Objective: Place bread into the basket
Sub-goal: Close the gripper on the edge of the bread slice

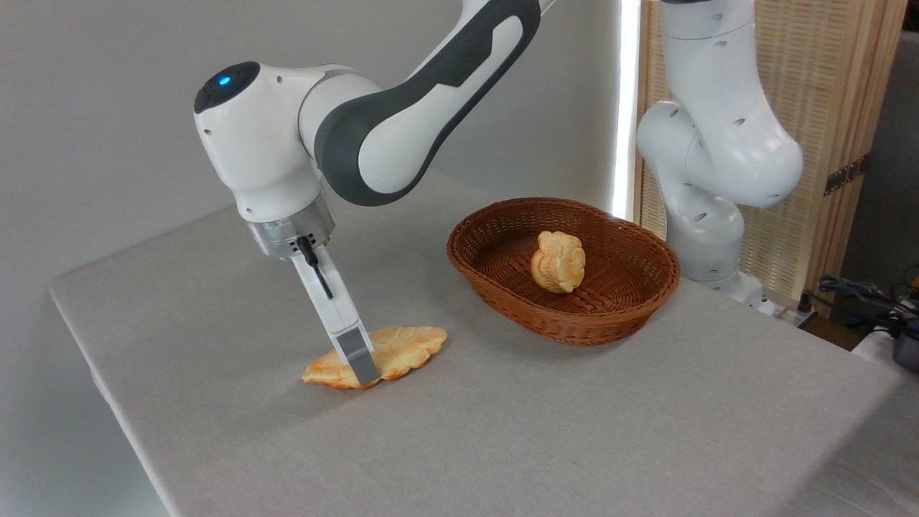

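Note:
The bread (406, 345), a long flat golden-orange loaf with scalloped edges, lies on the grey table left of the basket. My gripper (362, 370) is tilted down onto the loaf's middle. Its near finger (357, 355) covers the loaf's front edge, and the far finger is hidden behind it. From this side I cannot see whether the jaws press the loaf. The oval brown wicker basket (574, 327) stands to the right, a short gap away from the loaf.
A small round knobbly bun (558, 261) stands on edge inside the basket. The arm's white base (707, 215) rises behind the basket at the right. The table's left edge (93, 359) runs well to the left of the loaf. Cables (861, 294) lie at the far right.

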Tool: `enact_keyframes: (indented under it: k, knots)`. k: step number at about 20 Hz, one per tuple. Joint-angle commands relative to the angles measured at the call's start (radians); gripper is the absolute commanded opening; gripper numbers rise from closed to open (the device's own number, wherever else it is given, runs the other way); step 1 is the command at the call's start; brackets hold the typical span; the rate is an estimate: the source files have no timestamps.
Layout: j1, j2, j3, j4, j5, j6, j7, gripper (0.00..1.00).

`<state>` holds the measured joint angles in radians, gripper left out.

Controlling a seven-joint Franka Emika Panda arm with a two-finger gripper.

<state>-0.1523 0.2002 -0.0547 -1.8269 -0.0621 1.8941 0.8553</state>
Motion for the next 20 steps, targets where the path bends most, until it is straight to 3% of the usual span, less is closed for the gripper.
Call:
enact_keyframes:
  k: [1,2,3,16,18,20]
  knots:
    - [-0.003,0.004,0.001,0.003,0.015,0.014,0.024,0.67]
    - [-0.003,0.004,0.001,0.003,0.013,0.014,0.028,0.5]
    - [-0.003,0.004,0.001,0.003,0.013,0.014,0.031,0.42]
    - [-0.003,0.004,0.001,0.003,0.013,0.002,0.05,0.42]
    - [-0.001,0.004,0.001,0.003,0.013,0.002,0.051,0.35]
    - [-0.001,0.002,0.001,0.003,0.013,0.002,0.05,0.34]
